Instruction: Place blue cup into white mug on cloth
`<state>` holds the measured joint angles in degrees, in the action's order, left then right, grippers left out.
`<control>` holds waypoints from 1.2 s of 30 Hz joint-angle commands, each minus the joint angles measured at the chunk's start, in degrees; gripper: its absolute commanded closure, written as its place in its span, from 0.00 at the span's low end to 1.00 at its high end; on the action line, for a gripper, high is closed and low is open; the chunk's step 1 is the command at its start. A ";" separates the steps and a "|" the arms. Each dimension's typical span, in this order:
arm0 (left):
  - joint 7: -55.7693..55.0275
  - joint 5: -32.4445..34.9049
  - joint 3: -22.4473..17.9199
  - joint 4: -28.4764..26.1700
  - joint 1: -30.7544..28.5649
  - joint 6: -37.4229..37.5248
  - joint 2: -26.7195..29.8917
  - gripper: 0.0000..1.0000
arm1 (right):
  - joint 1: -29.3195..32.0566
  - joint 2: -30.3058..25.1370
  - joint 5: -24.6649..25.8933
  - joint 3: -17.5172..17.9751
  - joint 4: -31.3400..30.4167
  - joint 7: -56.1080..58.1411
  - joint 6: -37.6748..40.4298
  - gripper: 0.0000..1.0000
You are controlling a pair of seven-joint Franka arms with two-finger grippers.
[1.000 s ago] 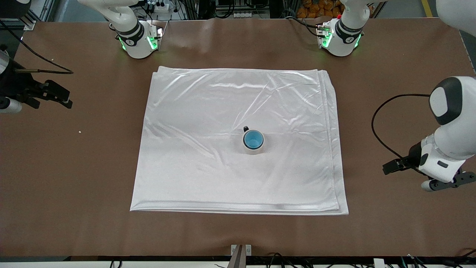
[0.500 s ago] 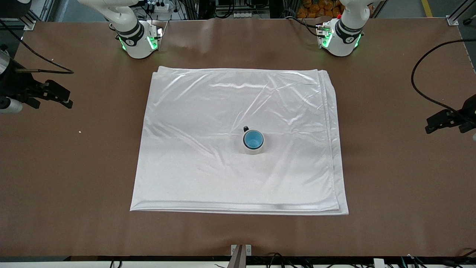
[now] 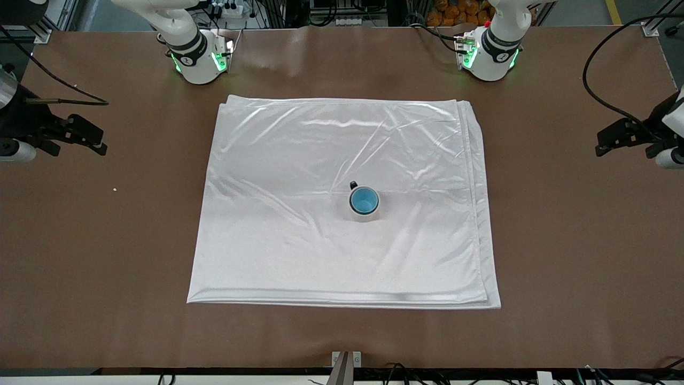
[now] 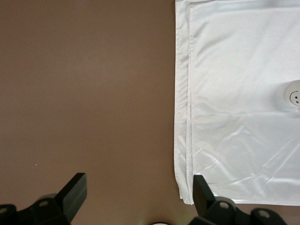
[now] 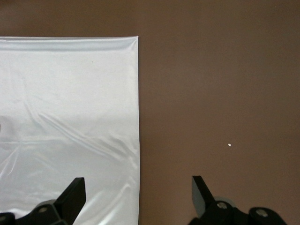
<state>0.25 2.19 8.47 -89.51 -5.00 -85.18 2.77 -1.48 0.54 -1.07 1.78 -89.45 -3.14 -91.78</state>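
Note:
The blue cup (image 3: 364,200) sits inside the white mug (image 3: 365,215), which stands upright on the cloth (image 3: 299,160) near its middle, dark handle toward the robots' bases. The mug's dotted side shows at the edge of the left wrist view (image 4: 294,95). My left gripper (image 3: 601,143) is open and empty, held over bare table at the left arm's end, apart from the cloth (image 4: 234,93); its fingers stand wide apart in the left wrist view (image 4: 138,192). My right gripper (image 3: 100,143) is open and empty over the table at the right arm's end (image 5: 137,194).
The brown table (image 3: 561,240) surrounds the cloth on all sides. A small white crumb (image 3: 114,189) lies on the table toward the right arm's end and also shows in the right wrist view (image 5: 229,145). The arm bases stand at the table's top edge.
The left arm has swung away from the table's nearer part toward the bases' side, its gripper empty. The right arm has barely moved. Cup and mug are unmoved.

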 commanded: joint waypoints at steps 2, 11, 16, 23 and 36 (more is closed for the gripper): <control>-0.43 -1.31 -0.73 -1.37 0.42 0.63 1.72 0.00 | -0.27 -0.80 -0.69 0.07 0.15 0.33 0.90 0.00; -0.43 -2.88 -1.87 -1.37 0.43 0.89 1.63 0.00 | -0.28 -1.50 -0.69 0.07 0.15 0.50 1.07 0.00; -0.51 -3.42 -1.88 -1.55 0.43 0.98 1.63 0.00 | -0.28 -1.59 -0.69 0.07 0.07 0.50 1.07 0.00; -0.51 -3.59 -1.88 -1.55 0.60 1.33 1.63 0.00 | -0.28 -1.50 -0.69 0.07 0.07 0.50 1.07 0.00; -0.51 -3.77 -1.88 -1.90 0.69 1.42 1.54 0.00 | -0.28 -1.50 -0.69 0.07 0.07 0.50 1.07 0.00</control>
<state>0.25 -0.25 7.15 -90.35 -4.65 -84.17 3.22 -1.78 -0.07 -1.07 1.83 -89.15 -3.12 -91.31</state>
